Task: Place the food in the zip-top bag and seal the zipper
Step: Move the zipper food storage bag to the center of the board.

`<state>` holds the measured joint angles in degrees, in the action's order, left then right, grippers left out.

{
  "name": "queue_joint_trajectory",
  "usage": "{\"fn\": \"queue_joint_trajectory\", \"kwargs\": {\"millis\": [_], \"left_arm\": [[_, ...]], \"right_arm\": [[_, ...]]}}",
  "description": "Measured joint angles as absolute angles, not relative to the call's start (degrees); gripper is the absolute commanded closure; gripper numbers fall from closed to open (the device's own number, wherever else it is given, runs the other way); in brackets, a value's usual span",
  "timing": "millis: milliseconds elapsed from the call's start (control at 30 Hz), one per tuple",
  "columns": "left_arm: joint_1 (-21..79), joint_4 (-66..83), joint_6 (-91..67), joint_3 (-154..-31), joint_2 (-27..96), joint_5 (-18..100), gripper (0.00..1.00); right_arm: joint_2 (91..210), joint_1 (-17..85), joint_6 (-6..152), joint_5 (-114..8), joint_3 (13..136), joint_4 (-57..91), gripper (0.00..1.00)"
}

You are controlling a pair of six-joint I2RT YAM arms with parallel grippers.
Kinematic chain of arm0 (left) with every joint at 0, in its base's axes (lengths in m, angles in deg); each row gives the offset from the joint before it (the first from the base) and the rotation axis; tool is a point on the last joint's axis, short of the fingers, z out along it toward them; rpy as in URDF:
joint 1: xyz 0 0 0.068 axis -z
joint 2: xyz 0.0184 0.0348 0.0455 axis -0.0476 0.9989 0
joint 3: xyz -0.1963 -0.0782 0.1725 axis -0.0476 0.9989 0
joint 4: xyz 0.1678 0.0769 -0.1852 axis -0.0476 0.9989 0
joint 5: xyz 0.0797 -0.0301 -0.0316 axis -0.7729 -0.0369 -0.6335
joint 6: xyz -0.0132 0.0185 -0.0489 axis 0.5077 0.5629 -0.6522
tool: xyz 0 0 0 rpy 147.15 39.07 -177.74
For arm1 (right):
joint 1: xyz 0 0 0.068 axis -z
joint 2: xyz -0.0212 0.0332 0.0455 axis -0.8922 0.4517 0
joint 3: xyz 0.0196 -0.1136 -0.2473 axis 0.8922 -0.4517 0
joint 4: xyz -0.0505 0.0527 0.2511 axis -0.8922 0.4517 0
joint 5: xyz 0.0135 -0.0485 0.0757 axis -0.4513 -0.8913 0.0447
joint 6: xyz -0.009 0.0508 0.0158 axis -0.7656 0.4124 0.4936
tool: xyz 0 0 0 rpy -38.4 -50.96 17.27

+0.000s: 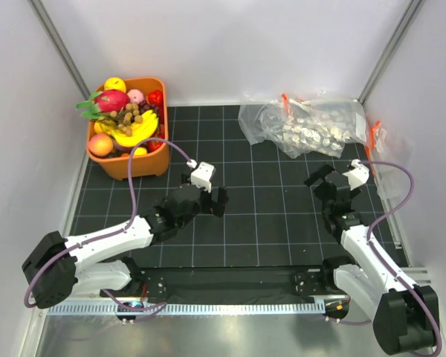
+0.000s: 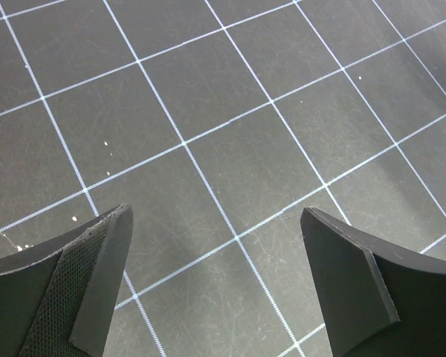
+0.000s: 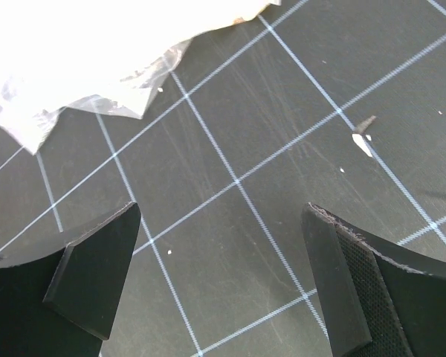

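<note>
The food lies in an orange basket [image 1: 134, 165] at the back left: a yellow banana bunch [image 1: 139, 130], a cluster of brown balls [image 1: 131, 115] and a pink-orange peach [image 1: 100, 144]. The clear, crinkly zip-top bag [image 1: 305, 124] lies at the back right; its near edge shows as bright plastic [image 3: 82, 52] in the right wrist view. I cannot make out the zipper. My left gripper [image 1: 206, 201] hovers open over bare mat [image 2: 215, 223], right of the basket. My right gripper [image 1: 329, 180] is open too [image 3: 223, 216], just short of the bag, with nothing between its fingers.
The basket also holds a magenta dragon fruit [image 1: 110, 100] and other toy fruit. Orange tabs [image 1: 285, 100] stick out of the plastic pile. White walls and metal posts close in the black gridded mat [image 1: 260, 216] on three sides.
</note>
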<state>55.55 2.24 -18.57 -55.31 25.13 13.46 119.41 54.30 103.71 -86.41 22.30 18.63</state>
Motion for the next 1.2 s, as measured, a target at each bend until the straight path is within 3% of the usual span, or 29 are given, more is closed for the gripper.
{"fn": "queue_joint_trajectory", "kwargs": {"millis": [67, 267, 467, 600, 967, 1033, 1067, 1133, 1167, 1200], "left_arm": [[55.5, 2.2, -18.5, -55.3, 25.1, 13.4, 0.00], [55.5, 2.2, -18.4, -55.3, 25.1, 13.5, 0.00], [55.5, 2.2, -18.4, -55.3, 24.9, 13.4, 0.00], [55.5, 2.2, -18.4, -55.3, 24.9, 13.5, 0.00], [55.5, 2.3, -18.5, -55.3, 25.0, 13.5, 0.00], [55.5, 2.3, -18.5, -55.3, 25.1, 13.5, 0.00], [55.5, 2.3, -18.5, -55.3, 25.1, 13.5, 0.00], [55.5, 2.3, -18.5, -55.3, 25.2, 13.5, 0.00], [55.5, 2.3, -18.5, -55.3, 25.2, 13.5, 0.00], [55.5, 2.3, -18.5, -55.3, 25.2, 13.5, 0.00]], "right_arm": [[118.5, 54.3, 103.0, -85.7, 22.2, 18.3, 0.00], [120.9, 54.3, 98.7, -81.1, 23.8, 15.4, 0.13], [142.6, 54.3, 95.7, -73.9, 44.0, 19.2, 0.13], [154.7, 54.2, 94.4, -71.2, 56.9, 19.8, 0.07], [178.5, 54.8, 92.8, -77.5, 76.0, 26.6, 0.04], [181.8, 55.0, 92.2, -78.0, 78.9, 27.4, 0.09], [183.7, 55.0, 91.8, -78.4, 80.6, 27.8, 0.29], [186.8, 55.0, 90.7, -79.1, 84.0, 29.2, 0.49], [187.8, 55.0, 90.4, -79.6, 85.0, 29.6, 0.73], [188.2, 55.0, 89.8, -79.9, 85.4, 29.8, 0.83]]}}
